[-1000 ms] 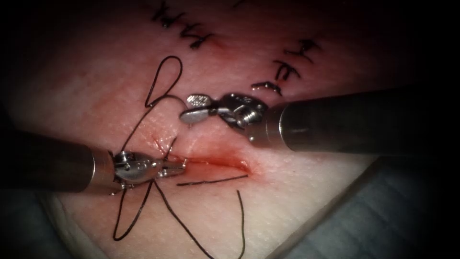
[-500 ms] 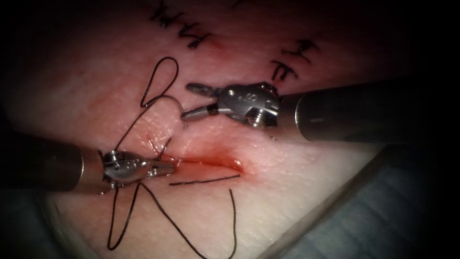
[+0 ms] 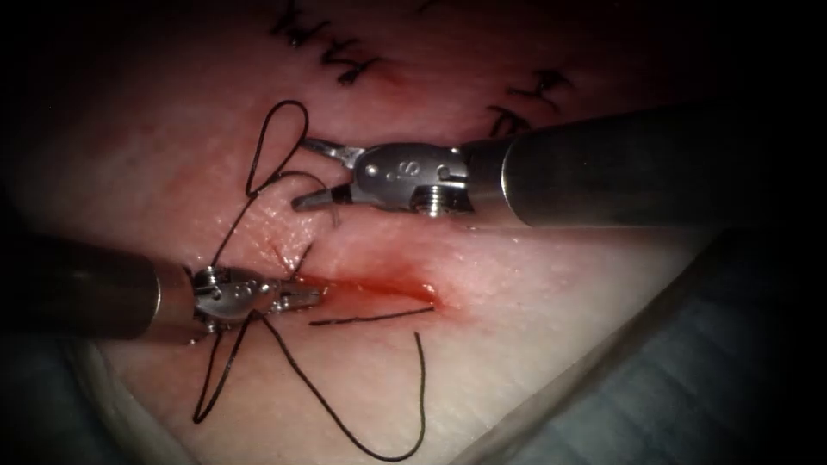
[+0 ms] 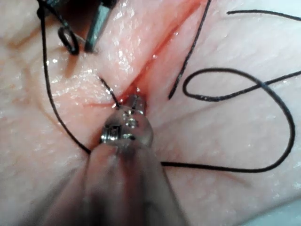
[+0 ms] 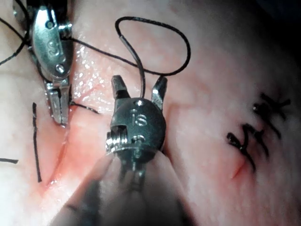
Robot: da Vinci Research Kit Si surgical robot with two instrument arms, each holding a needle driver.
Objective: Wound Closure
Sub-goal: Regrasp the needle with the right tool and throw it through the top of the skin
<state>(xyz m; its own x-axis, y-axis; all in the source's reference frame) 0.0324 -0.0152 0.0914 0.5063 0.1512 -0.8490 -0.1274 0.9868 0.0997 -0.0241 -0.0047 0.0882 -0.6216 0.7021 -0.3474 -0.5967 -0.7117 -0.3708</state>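
While the left claw (image 3: 301, 297) sits pinched on black thread (image 3: 345, 413) at the wet red cut's (image 3: 388, 288) nine o'clock end, glossy tissue (image 3: 534, 344) lies open toward five o'clock. At twelve o'clock of the cut, the right claw (image 3: 301, 176) gapes wide around a thin thread loop, gripping nothing. I cannot make out the needle.

Tissue (image 3: 551, 344) carries looped thread (image 3: 345, 422) and red fluid (image 3: 379, 288) — on blue-grey drape (image 3: 689, 379), perhaps cloth.

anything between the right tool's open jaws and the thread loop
Nothing visible: the right tool's open jaws straddle a strand of the thread loop, holding nothing. The left tool, shut, sits at the cut's left end.
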